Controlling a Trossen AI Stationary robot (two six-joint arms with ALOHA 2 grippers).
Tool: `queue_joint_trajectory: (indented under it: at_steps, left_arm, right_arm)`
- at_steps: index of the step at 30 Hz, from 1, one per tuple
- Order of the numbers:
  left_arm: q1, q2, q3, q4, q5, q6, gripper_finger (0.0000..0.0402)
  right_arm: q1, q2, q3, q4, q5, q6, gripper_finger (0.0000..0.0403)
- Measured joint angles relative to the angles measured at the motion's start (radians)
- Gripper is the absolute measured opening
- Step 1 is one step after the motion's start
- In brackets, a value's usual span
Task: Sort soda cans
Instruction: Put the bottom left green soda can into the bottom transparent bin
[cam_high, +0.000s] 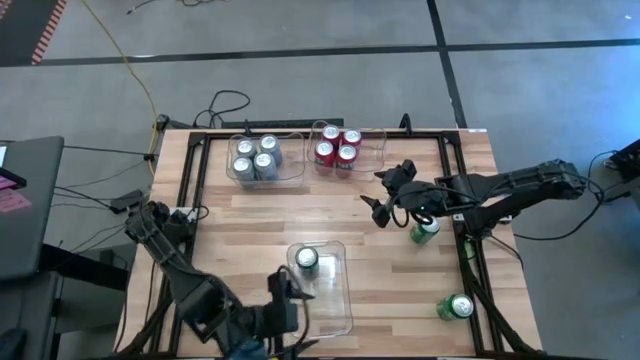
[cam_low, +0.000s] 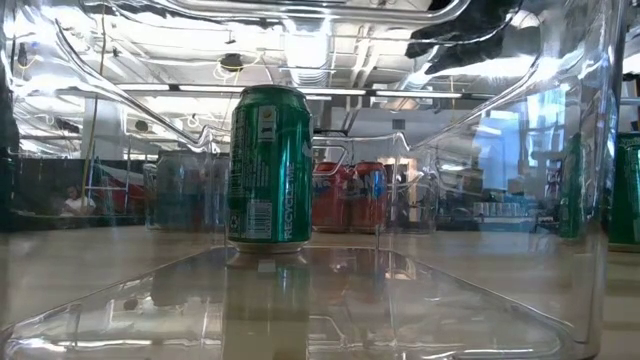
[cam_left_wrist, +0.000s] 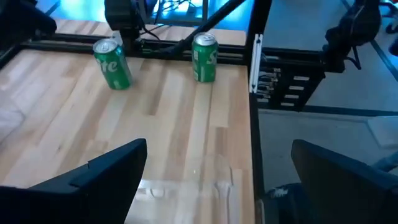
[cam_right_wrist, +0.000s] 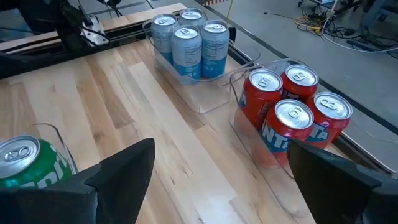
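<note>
Several silver-grey soda cans (cam_high: 255, 158) stand in a clear bin at the far left, and several red cans (cam_high: 337, 148) stand in the clear bin beside it. One green can (cam_high: 307, 260) stands upright in the near clear bin (cam_high: 335, 310). Two more green cans stand on the table at the right, one (cam_high: 425, 231) partly under my right arm and one (cam_high: 455, 306) near the front right corner. My left gripper (cam_high: 288, 300) hangs open at the near bin's left side, touching nothing. My right gripper (cam_high: 381, 196) is open above mid-table, right of the red cans.
A black frame rail (cam_high: 468, 250) runs along the table's right side by the two loose green cans. Bare wood (cam_high: 290, 210) lies between the far bins and the near bin. Cables (cam_high: 225, 105) lie on the floor beyond the far edge.
</note>
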Motion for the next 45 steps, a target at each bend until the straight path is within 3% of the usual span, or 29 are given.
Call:
queue_joint_trajectory:
  at_steps: [7,14,17,24,30,37,45]
  left_arm:
    - [-0.094,0.0,0.0,-0.187,0.028,-0.245,0.0396]
    - [-0.162,0.0,0.0,-0.609,0.048,-0.679,0.0396]
    - [-0.179,0.0,0.0,-0.742,0.107,-0.85,0.0396]
    - [-0.18,-0.001,-0.006,-0.741,0.182,-0.935,0.0396]
    - [-0.178,-0.001,-0.083,-0.741,0.213,-0.956,0.0396]
    - [-0.173,0.0,-0.183,-0.742,0.315,-1.058,0.0396]
    - [-0.13,0.0,-0.212,-0.741,0.459,-1.173,0.0396]
  right_arm:
    - [-0.024,0.0,0.0,0.005,0.0,-0.005,0.038]
    - [-0.036,0.0,0.0,0.004,0.0,-0.008,0.038]
    - [-0.041,0.0,0.0,0.006,0.0,-0.008,0.038]
    - [-0.042,0.0,0.0,0.009,0.0,-0.008,0.038]
    - [-0.042,0.0,0.0,0.01,0.0,-0.008,0.038]
    - [-0.055,0.001,0.0,0.019,-0.001,-0.024,0.038]
    - [-0.076,0.001,0.0,0.04,-0.001,-0.034,0.038]
